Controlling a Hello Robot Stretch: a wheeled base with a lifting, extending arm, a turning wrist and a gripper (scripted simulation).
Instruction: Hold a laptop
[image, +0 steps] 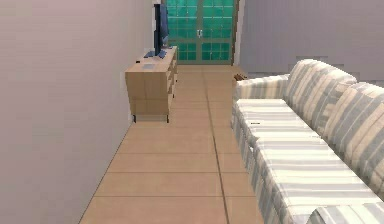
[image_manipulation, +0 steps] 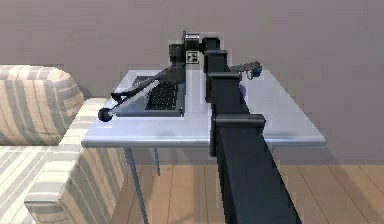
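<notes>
A laptop with a dark keyboard lies flat on a pale grey table in the arm side view. The dark arm bar reaches out over the table. At its far end are the white marker squares, and left of them is the gripper, whose thin fingers stretch across the laptop's left part. Because the laptop lies on the table right behind the fingers, I cannot tell whether the gripper holds anything.
A striped sofa stands against the table's left side and also lines the forward view's right. A wooden cabinet with a screen stands by the left wall, with a tiled floor lane running to green doors. A small dark object lies on the table.
</notes>
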